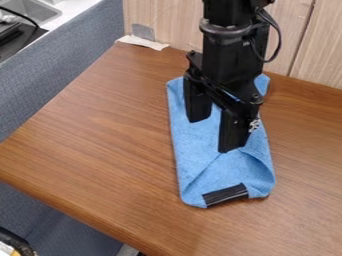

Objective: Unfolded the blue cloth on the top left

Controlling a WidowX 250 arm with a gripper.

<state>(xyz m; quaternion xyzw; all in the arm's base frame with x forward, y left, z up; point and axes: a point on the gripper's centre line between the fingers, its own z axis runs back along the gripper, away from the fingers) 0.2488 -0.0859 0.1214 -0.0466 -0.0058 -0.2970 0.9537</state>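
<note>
The blue cloth [194,162] is laid lengthwise on the wooden tabletop [87,150], right of centre, with creased flaps folded at its near end beside a black strip [226,195]. The black gripper [214,135] is held above the cloth, its two fingers spread apart.

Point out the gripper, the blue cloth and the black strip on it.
Gripper [214,135]: camera view, between its fingertips.
Blue cloth [189,145]: camera view, near its left edge.
Black strip [226,195]: camera view, its middle.

Single fixed view, slanting down over table [100,155]
</note>
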